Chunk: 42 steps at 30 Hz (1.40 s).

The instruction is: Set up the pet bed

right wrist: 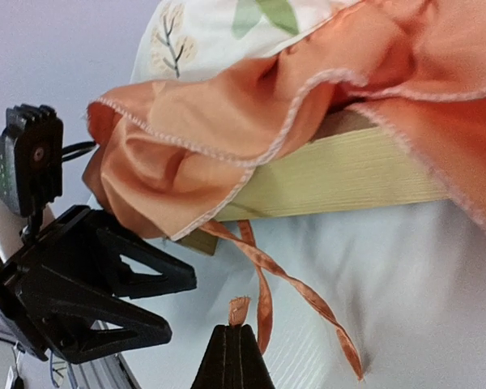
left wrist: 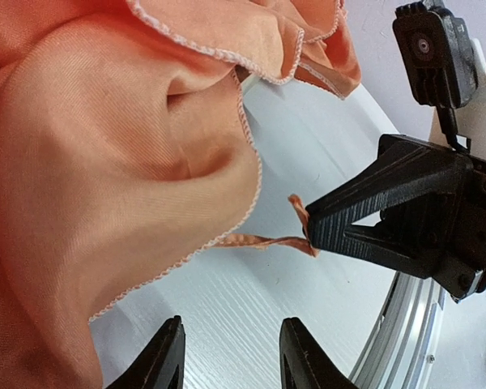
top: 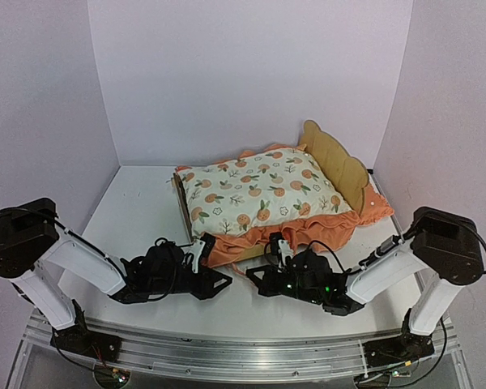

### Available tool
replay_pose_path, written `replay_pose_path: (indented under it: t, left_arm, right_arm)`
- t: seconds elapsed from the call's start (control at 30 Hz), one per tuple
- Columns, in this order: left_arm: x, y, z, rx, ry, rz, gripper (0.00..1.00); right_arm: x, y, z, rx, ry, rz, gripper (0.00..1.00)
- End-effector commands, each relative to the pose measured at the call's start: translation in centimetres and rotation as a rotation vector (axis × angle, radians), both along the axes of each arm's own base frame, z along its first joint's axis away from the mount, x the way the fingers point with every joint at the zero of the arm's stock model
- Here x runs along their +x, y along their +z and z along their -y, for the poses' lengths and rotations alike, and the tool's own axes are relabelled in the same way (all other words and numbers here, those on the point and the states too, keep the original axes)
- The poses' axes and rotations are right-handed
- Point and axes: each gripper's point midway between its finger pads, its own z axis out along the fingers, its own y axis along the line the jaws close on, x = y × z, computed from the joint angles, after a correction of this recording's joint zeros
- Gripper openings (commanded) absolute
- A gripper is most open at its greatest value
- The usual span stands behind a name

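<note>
White, faintly wood-grained desk (top: 138, 211) enclosed on three sides by plain pale lilac panels, back wall (top: 251, 73) and side walls (top: 40, 97), aluminium rail (top: 243, 352) along near edge, lighting even, shadows soft.

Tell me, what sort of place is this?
Probably a robotics lab booth: a left arm and right arm bolted to a metal rail, plain walls around a table, one small pet bed.
</note>
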Motion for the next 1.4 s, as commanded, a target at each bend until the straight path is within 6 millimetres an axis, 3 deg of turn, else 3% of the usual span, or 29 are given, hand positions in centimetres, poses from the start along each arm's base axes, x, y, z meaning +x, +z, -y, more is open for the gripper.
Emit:
replay_pose_path:
  t: [0.0, 0.17, 0.37, 0.47, 0.57, 0.63, 0.8, 0.87, 0.97, 1.1, 1.37]
  left_arm:
    - [2.3, 2.5, 0.6, -0.06, 0.086, 0.069, 0.41]
    - [2.6, 2.9, 0.4, -0.026, 0.078, 0.131, 0.4]
    - [2.3, 4.0, 0.6, -0.012, 0.02, 0.216, 0.39]
    - [0.2, 6.0, 1.6, -0.022, -0.164, 0.337, 0.35]
    - [-5.0, 7.3, 2.4, -0.007, -0.561, 0.526, 0.4]
    - [-6.2, 7.5, 1.7, 0.059, -0.716, 0.67, 0.43]
    - [-3.7, 7.5, 0.5, 0.337, -0.873, 1.064, 0.45]
    - [-3.2, 7.6, 0.7, 0.406, -0.937, 1.144, 0.45]
    - [-2.2, 6.5, 1.0, 0.505, -1.016, 1.151, 0.45]
    - [1.2, 5.7, 1.3, 0.685, -0.998, 1.181, 0.45]
    - [3.9, 5.1, 0.1, 0.844, -0.937, 0.986, 0.54]
  right_arm:
    - [3.1, 0.1, 0.5, 0.011, -0.141, 0.038, 0.0]
    - [3.8, 0.2, -2.3, -0.025, -0.054, 0.106, 0.0]
    - [4.4, 1.1, -4.1, -0.092, 0.019, 0.233, 0.0]
    - [4.3, 0.6, -4.2, -0.127, 0.039, 0.239, 0.0]
    - [4.1, 0.1, -3.7, -0.14, 0.034, 0.22, 0.0]
    - [4.1, -0.4, -3.3, -0.168, 0.029, 0.208, 0.0]
    - [4.3, -1.6, -2.8, -0.212, 0.048, 0.206, 0.0]
    - [4.3, -1.9, -2.6, -0.209, 0.06, 0.193, 0.0]
    - [4.0, -2.0, -2.8, -0.197, 0.105, 0.18, 0.0]
    - [3.5, -1.8, -3.3, -0.185, 0.149, 0.183, 0.0]
    - [3.7, -1.9, -3.8, -0.197, 0.183, 0.209, 0.0]
